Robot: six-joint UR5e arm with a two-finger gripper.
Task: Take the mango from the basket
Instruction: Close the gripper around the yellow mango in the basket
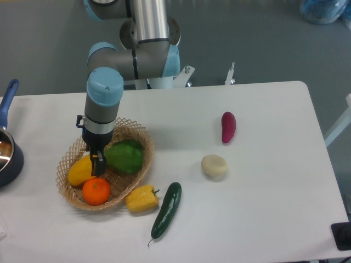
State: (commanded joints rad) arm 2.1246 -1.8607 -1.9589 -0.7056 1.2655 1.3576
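The mango (80,170) lies in the left part of the wicker basket (140,167), a smooth yellow-orange oval. My gripper (97,164) points steeply down into the basket, with its dark fingers low at the mango's right end, between the mango and a green pepper (125,156). The jaws look open and nothing is lifted. A round orange (96,191) lies in the basket just in front of the gripper. The gripper hides the mango's right tip.
A yellow bell pepper (142,199) and a dark green cucumber (166,209) lie on the table by the basket's front right. Further right are a pale round item (214,166) and a purple sweet potato (228,126). A blue-handled pot (7,153) stands at the left edge.
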